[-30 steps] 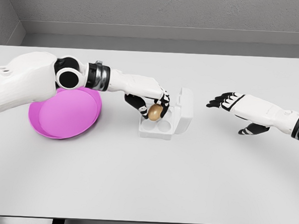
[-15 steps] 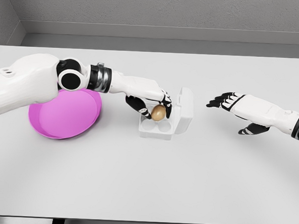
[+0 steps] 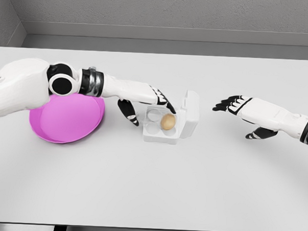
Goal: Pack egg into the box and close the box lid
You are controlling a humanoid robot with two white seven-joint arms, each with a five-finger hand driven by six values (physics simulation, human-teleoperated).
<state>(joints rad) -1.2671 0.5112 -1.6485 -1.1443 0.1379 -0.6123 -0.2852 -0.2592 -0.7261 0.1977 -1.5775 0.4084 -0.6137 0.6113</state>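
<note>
Brown egg [image 3: 168, 122] in box [image 3: 163, 136], left hand [image 3: 144, 102] open.

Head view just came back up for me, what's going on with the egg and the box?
The egg now sits in a cell of the white box, released by the left hand, which a second ago still gripped it and now hovers open just above and left of the box. The lid stands open on the box's right side. The right hand hangs open further right, touching nothing. The pink plate lies under the left arm. Closing the lid remains.
</note>
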